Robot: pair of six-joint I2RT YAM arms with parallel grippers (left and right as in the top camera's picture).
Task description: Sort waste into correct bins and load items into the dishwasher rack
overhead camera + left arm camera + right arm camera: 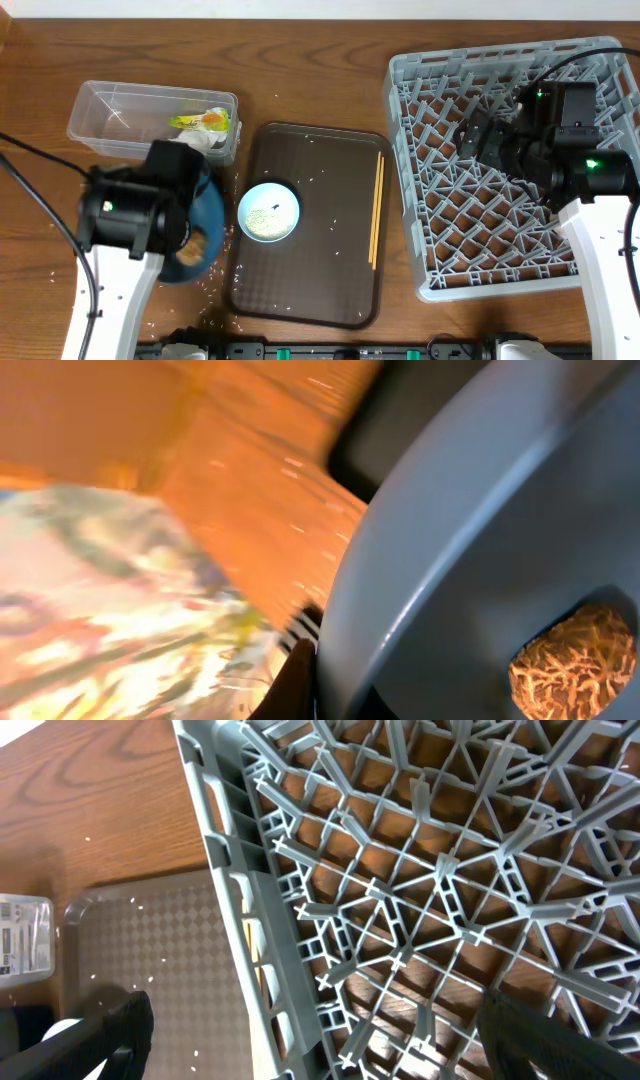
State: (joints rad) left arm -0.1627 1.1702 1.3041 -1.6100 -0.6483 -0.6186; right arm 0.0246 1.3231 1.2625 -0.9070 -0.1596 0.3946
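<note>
The grey dishwasher rack [470,230] fills the right of the tabletop [300,60] with nothing in its peg lattice. The right fingers [100,1035] hang over its left half, spread wide and holding nothing.

Beside the rack's left wall lies the brown serving tray [320,260], its long axis running from the far edge of the tabletop to the near one.

Far left stands the clear tub [110,110], long axis crosswise. At its right end it holds the silvery wrapper [200,122], with crumpled white paper [207,143] just beside it. The wrapper's green-yellow print cannot be read. A white printed label [20,935] at the edge of the right wrist view is too small to read.

The large blue plate [480,540] is left of the tray, mostly under the left arm. The left fingers [298,685] are narrow, pinching its rim. The brown food lump [575,660] rests on it.

The white bowl [270,195] sits upright on the tray's left half, with loose white rice [268,224] in its bottom. More grains are scattered on the tray and the tabletop near the plate.

The chopsticks [376,210] lie together along the tray's right side, parallel to its long axis.
</note>
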